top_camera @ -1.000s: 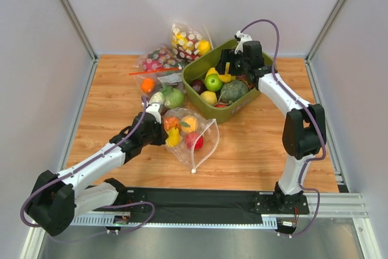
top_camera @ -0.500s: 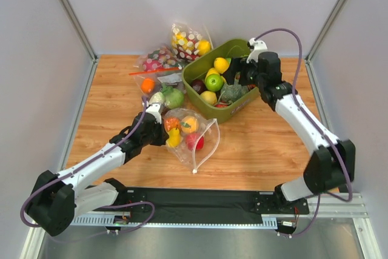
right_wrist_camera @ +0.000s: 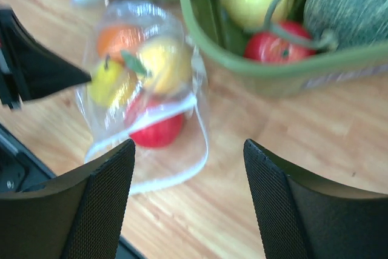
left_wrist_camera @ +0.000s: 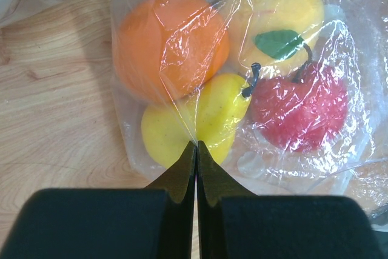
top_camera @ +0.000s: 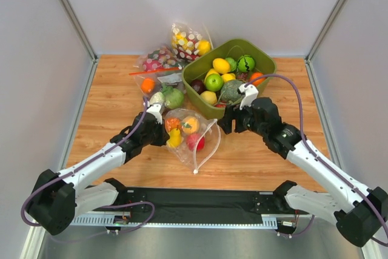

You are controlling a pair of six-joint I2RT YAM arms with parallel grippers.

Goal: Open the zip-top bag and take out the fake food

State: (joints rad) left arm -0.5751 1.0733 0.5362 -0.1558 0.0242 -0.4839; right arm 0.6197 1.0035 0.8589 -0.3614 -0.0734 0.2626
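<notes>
The zip-top bag (top_camera: 203,137) lies mid-table, clear and floppy, with its pale zip strip (top_camera: 209,145) spread in an open loop. The fake food inside is an orange (top_camera: 171,123), a yellow-orange fruit (top_camera: 190,125), a yellow one (top_camera: 175,139) and a red one (top_camera: 194,142). My left gripper (left_wrist_camera: 196,145) is shut on the bag's film at its closed end, by the yellow fruit (left_wrist_camera: 200,116). My right gripper (right_wrist_camera: 189,150) is open and empty, hovering just right of the bag's mouth (right_wrist_camera: 200,150), near the red fruit (right_wrist_camera: 156,130).
A green bin (top_camera: 264,57) full of fruit and vegetables stands behind my right gripper. Three other filled bags lie at the back left: a dotted one (top_camera: 188,39), one with a red strip (top_camera: 154,65), one with vegetables (top_camera: 170,96). A black mat (top_camera: 200,201) lines the near edge.
My right gripper has left the green bin and swung down towards the near side, to beside the bag's open mouth. My left gripper and the bag have not moved.
</notes>
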